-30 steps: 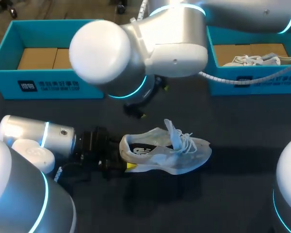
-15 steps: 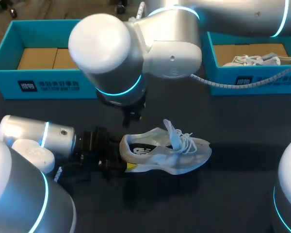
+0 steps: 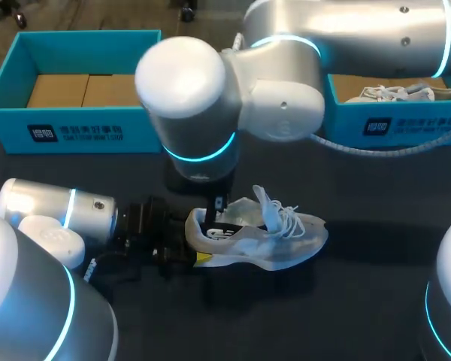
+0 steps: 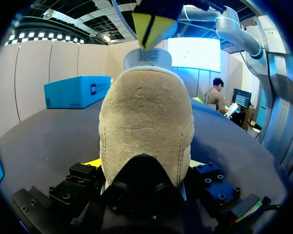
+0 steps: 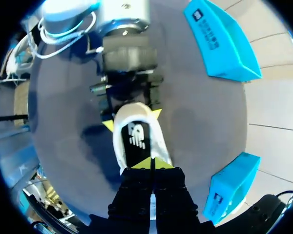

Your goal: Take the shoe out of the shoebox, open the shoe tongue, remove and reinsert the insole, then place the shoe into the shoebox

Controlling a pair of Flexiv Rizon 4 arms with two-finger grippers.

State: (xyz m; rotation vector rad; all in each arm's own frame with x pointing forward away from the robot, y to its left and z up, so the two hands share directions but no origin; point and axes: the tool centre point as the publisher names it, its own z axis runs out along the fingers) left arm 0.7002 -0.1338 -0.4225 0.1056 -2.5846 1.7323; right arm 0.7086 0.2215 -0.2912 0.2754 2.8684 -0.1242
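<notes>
A white mesh shoe (image 3: 267,237) stands upright on the dark table, toe to the right, laces loose and tongue raised. Its black insole (image 3: 219,232) with a white logo shows in the opening. My left gripper (image 3: 192,244) lies low on the table, shut on the shoe's heel, one yellow tip on each side. The left wrist view is filled by the tan heel (image 4: 146,126). My right gripper (image 3: 219,204) points straight down at the shoe's opening. In the right wrist view that gripper (image 5: 151,163) is shut, tips together just over the insole (image 5: 136,139), nothing visibly between them.
A blue shoebox (image 3: 75,131) with cardboard inside stands at the back left. A second blue box (image 3: 383,124) at the back right holds another white shoe (image 3: 391,92). My right arm's big elbow hangs over the table's middle.
My right gripper has shut and come down and to the right, from beside the shoe to over its opening. The left arm and the shoe have not moved.
</notes>
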